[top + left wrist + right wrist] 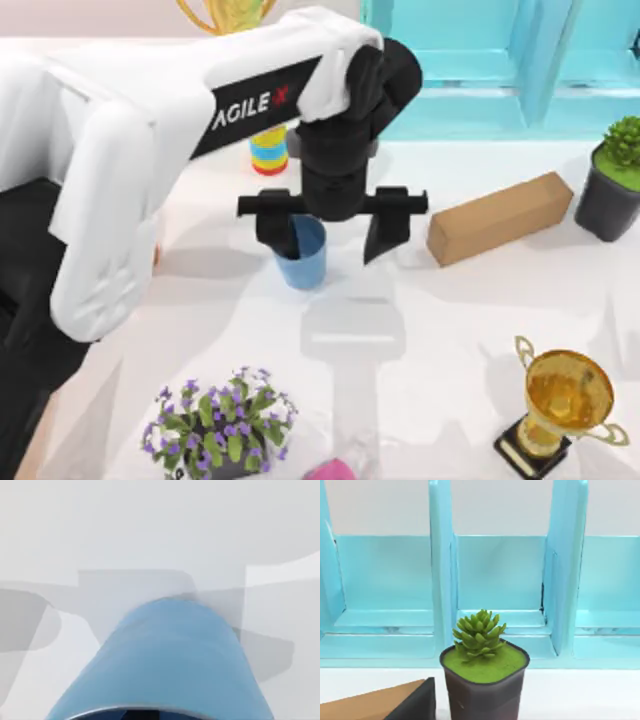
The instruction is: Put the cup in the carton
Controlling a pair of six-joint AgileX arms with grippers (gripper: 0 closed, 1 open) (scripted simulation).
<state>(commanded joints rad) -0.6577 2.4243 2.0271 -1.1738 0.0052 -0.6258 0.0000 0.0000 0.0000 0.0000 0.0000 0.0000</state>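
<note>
A small plain blue cup (303,256) stands upright near the middle of the white table (450,320). My left gripper (332,232) hangs open right over it. One dark finger overlaps the cup's left rim, while the other finger (388,226) stands well clear to the cup's right. In the left wrist view the cup's blue wall (170,660) sits very close below the camera. The carton is out of view.
A closed brown block (500,217) lies right of the cup, with a potted succulent (612,190) (482,675) beyond it. A turquoise crate (500,70) (495,580) lines the back. A gold trophy (565,405), a purple flower pot (222,425), a striped can (269,150) and a small pink thing (332,468) stand around.
</note>
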